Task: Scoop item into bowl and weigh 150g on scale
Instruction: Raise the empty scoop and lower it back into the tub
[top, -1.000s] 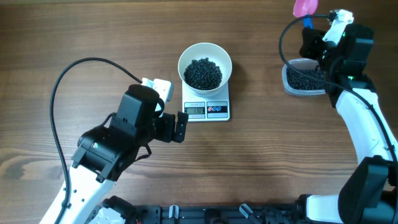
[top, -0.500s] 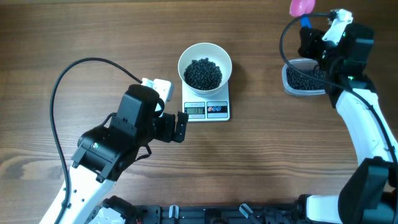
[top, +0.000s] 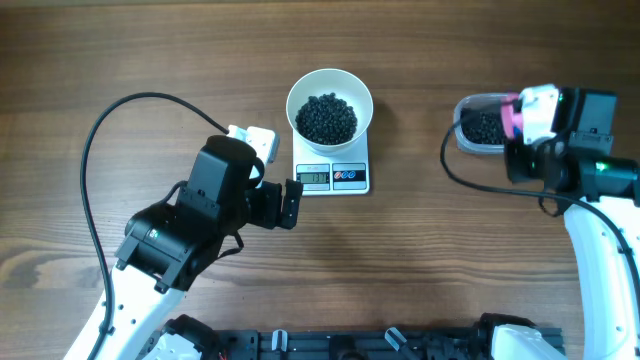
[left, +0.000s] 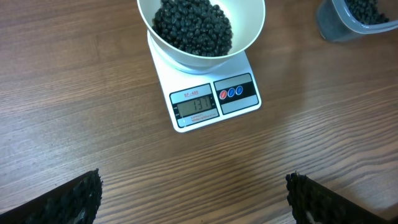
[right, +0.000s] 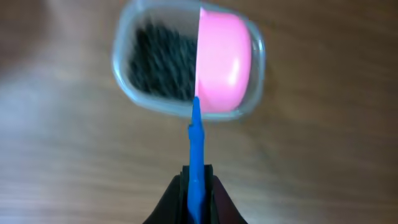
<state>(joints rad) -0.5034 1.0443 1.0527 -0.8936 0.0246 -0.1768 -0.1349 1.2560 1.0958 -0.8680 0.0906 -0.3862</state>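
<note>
The white bowl (top: 330, 88) stands on the scale (top: 348, 177) and holds a heap of the black beads (top: 327, 118). In the left wrist view the bowl (left: 186, 59), its beads (left: 193, 25) and the scale (left: 239, 93) with its lit display lie ahead. My left gripper (top: 290, 203) (left: 194, 190) hovers open and empty just left of the scale. My right gripper (right: 196, 177) is shut on the blue handle (right: 196, 146) of the pink scoop (right: 224, 62) (top: 511, 115). The scoop is turned on its side over the clear tub (right: 124, 87).
The clear tub (top: 470, 140) at the right holds more black beads (right: 161, 62). A black cable (top: 100, 130) loops over the table left of my left arm. Another cable (top: 470, 185) curves off my right arm toward the table's middle.
My right arm has swung back from beyond the tub's far side. The scoop came down from the top edge of view to over the tub. The left arm has not moved.
</note>
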